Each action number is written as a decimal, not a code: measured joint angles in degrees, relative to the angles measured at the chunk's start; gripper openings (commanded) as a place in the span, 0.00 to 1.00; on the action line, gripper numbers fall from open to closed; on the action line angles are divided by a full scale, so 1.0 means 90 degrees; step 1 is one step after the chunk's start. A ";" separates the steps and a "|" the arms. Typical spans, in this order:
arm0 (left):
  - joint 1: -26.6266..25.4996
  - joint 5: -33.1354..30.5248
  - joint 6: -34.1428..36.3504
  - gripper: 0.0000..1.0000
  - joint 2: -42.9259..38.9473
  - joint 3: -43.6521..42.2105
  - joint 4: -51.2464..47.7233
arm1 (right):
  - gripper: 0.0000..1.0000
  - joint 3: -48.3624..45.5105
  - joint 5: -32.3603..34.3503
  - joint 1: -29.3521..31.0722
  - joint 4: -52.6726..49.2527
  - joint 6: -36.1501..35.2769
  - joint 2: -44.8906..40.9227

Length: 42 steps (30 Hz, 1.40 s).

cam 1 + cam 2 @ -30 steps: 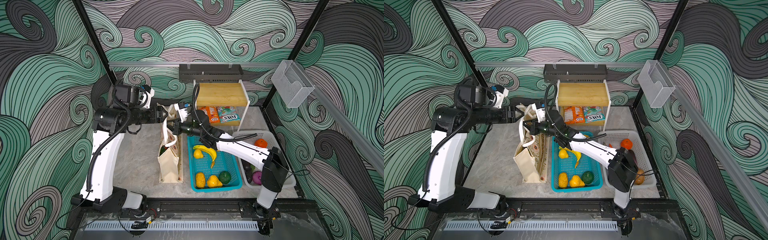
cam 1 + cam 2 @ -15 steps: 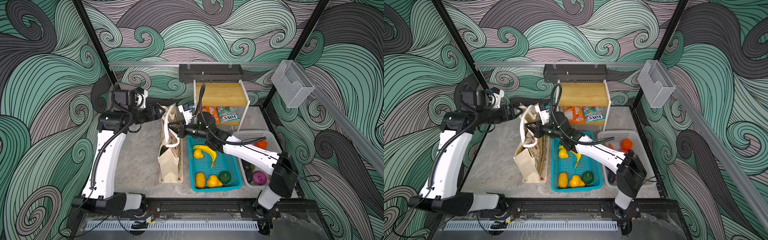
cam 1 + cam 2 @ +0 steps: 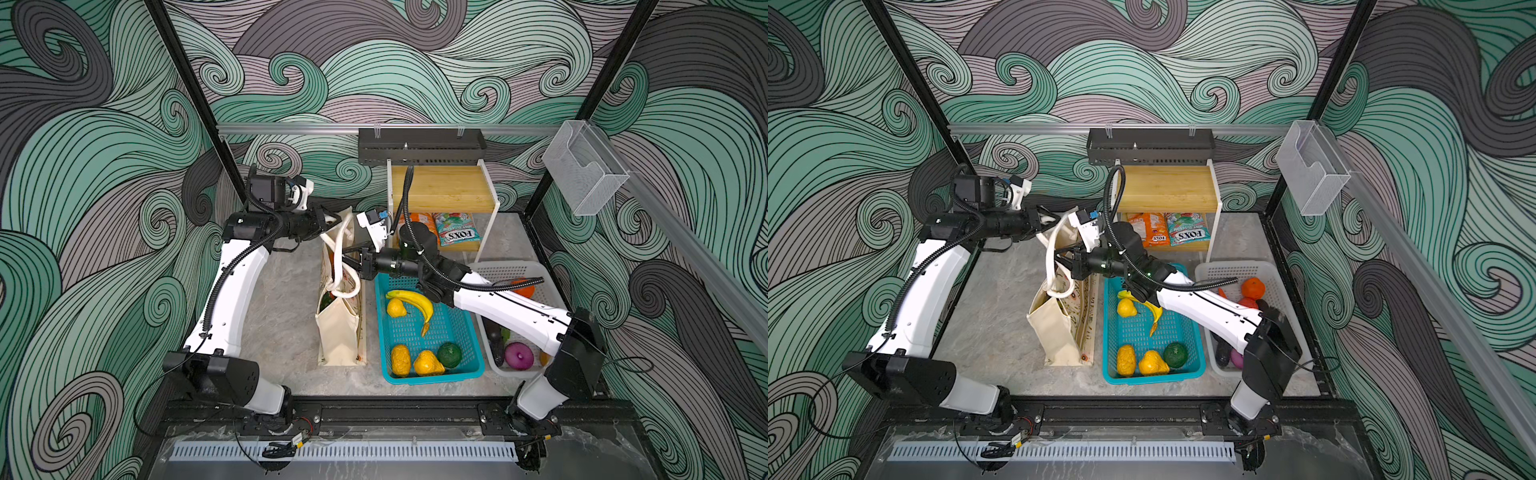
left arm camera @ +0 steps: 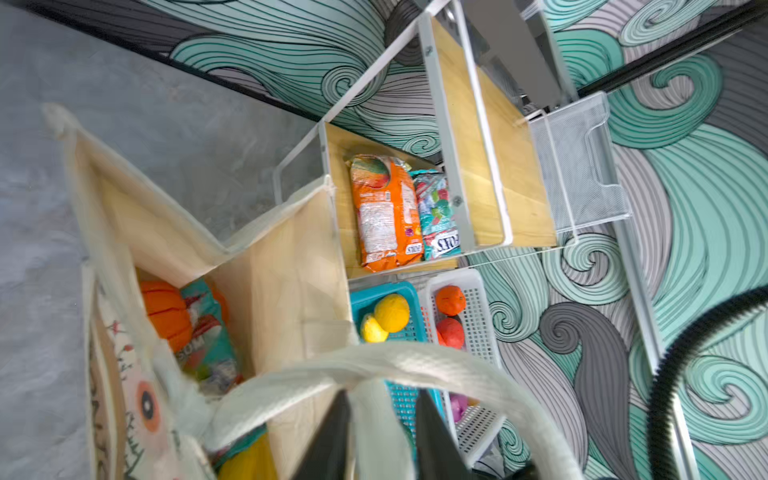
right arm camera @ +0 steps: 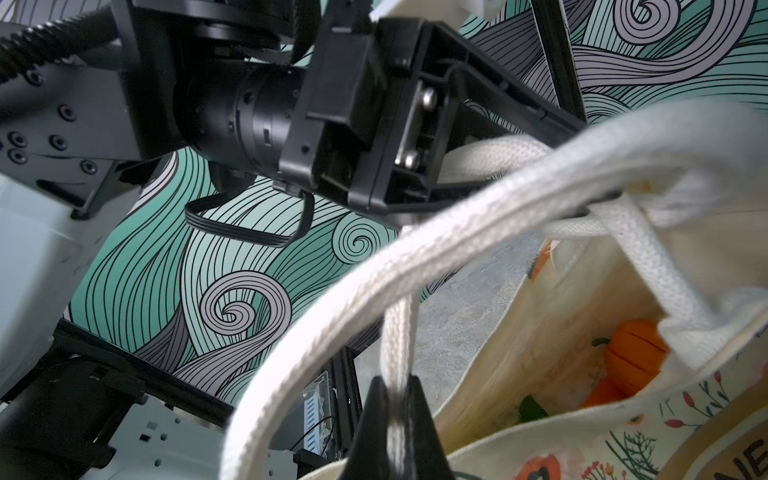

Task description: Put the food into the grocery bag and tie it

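1. Nearest: a teal plastic basket (image 3: 434,377) on the grey marbled tabletop (image 3: 286,324). It holds a yellow banana (image 3: 415,301), a few yellow fruit pieces and a dark green round one (image 3: 449,355).
2. Just right of it is a white perforated plastic basket (image 3: 505,272) with a purple onion (image 3: 519,355) inside, partly under the right arm.
3. The cream canvas tote with floral print (image 3: 338,332) stands upright just left of the teal basket, mouth open. Inside are an orange ridged pumpkin-shaped piece (image 4: 166,311) and a teal-red snack packet (image 4: 208,336).
4. The right gripper (image 5: 395,386) is at the bag mouth, jaws pinched tight on a strand of the thick white rope handles (image 5: 457,232).
5. The left gripper (image 4: 382,399) is at the bag's far end, jaws still closing around a rope strand. Can't tell whether both are on the same handle.
6. At the back is a wood-topped white-frame shelf (image 3: 444,189), with an orange packet (image 4: 382,212) and a teal packet (image 3: 457,230) lying under it.
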 measured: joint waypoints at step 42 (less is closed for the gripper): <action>0.0379 0.0741 -0.0891 0.00 -0.0743 -0.0491 0.0542 | 0.84 -0.0534 -0.1877 -0.0211 0.0525 -0.0782 -0.0049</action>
